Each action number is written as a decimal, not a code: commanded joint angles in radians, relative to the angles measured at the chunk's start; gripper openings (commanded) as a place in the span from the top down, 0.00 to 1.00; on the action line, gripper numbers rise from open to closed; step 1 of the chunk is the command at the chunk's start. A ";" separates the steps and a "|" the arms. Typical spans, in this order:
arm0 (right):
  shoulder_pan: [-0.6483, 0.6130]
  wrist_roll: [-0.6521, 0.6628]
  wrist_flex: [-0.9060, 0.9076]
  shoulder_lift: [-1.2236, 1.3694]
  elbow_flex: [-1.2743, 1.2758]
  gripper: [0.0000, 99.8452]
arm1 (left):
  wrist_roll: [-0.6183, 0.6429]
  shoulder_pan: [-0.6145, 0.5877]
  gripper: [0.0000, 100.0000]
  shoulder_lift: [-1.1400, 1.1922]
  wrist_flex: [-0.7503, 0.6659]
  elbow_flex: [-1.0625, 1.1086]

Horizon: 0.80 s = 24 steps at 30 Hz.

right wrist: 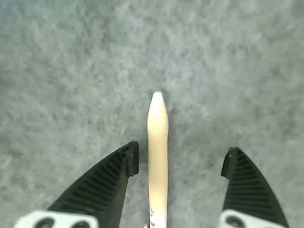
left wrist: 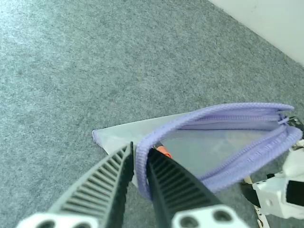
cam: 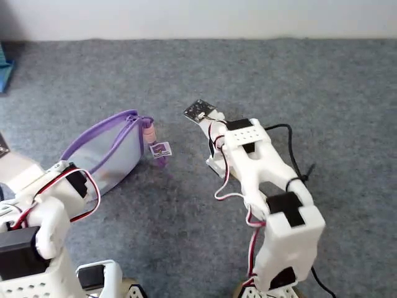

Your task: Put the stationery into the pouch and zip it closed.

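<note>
The pouch (cam: pixel 108 152) is translucent with a purple zipper and is held up over the grey carpet, its mouth gaping. In the left wrist view my left gripper (left wrist: pixel 140 156) is shut on the pouch's (left wrist: pixel 213 142) purple zipper edge at its near end. Something orange (left wrist: pixel 164 151) shows inside it. A pink zipper pull (cam: pixel 149 131) with a small tag (cam: pixel 160 149) hangs at the far end. My right gripper (right wrist: pixel 181 156) stands open over a cream pen (right wrist: pixel 157 137) that lies on the carpet between its fingers, closer to one finger (right wrist: pixel 124 164). In the high view the right arm (cam: pixel 248 155) covers the pen.
Grey carpet (cam: pixel 298 81) spreads on all sides up to a white wall at the back. A blue object (cam: pixel 4 71) sits at the far left edge. The right arm's cables (cam: pixel 291 149) loop beside it. About a hand's width of carpet separates the pouch's far end from the right arm.
</note>
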 commanded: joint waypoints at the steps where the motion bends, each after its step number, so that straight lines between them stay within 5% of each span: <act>1: -0.002 -0.008 0.068 0.085 -0.160 0.79 | 0.009 -0.002 0.99 0.011 -0.011 0.012; 5: -0.002 -0.008 0.127 0.199 -0.307 0.99 | 0.009 -0.002 0.99 0.011 -0.011 0.012; 14: 0.001 -0.021 0.449 0.150 -0.534 0.99 | 0.026 0.002 0.99 0.017 -0.015 0.025; 24: -0.088 -0.324 0.734 -0.157 -0.707 0.99 | 0.049 0.003 0.99 0.011 -0.049 0.071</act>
